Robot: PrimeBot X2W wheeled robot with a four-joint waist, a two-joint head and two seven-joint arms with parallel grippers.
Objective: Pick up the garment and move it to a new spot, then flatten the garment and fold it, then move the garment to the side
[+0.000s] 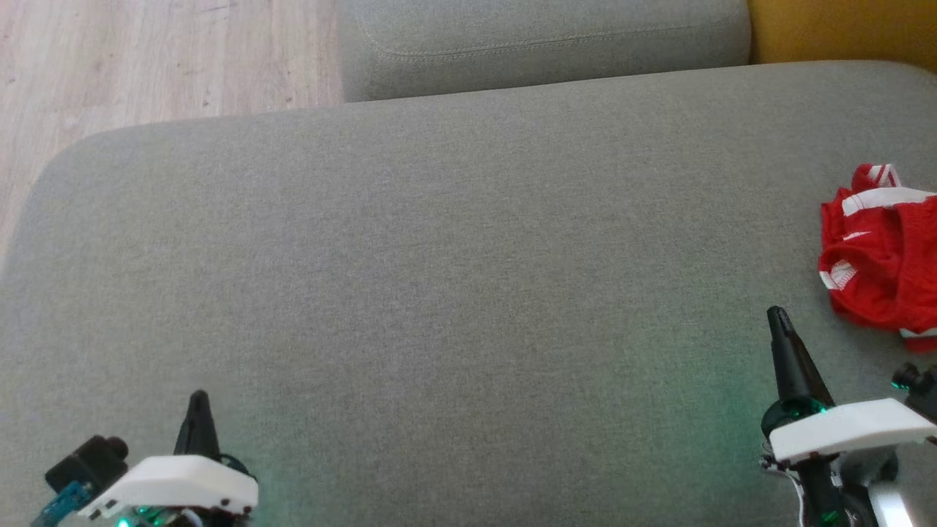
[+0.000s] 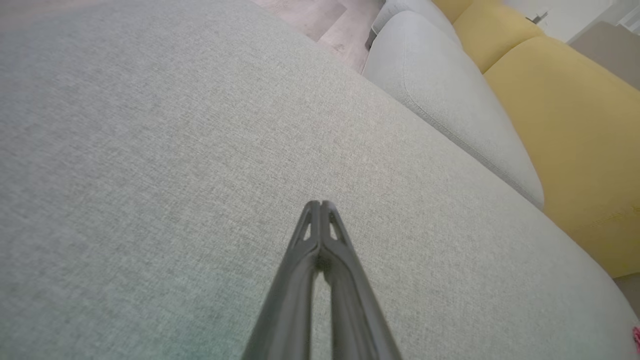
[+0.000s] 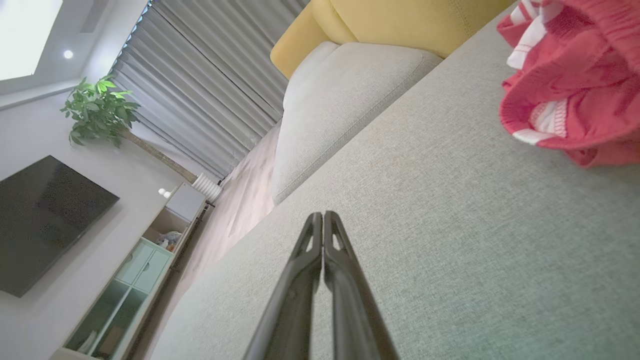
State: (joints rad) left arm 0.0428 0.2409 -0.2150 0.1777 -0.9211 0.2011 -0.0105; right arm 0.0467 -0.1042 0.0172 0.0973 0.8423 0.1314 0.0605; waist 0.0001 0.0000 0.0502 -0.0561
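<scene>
Garment (image 1: 878, 252) crumpled at three o'clock on cushion (image 1: 439, 256); left gripper (image 1: 198, 399) at eight, right gripper (image 1: 776, 315) at four, both pincers pressed together, empty, seemingly resting clear.

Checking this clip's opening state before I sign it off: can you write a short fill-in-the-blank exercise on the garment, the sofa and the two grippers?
1. The crumpled garment on the grey sofa is ___ with white stripes.
2. The left gripper and the right gripper are both ___, holding nothing.
3. The garment lies nearer the ___ gripper.

Missing words: red; shut; right.
</scene>
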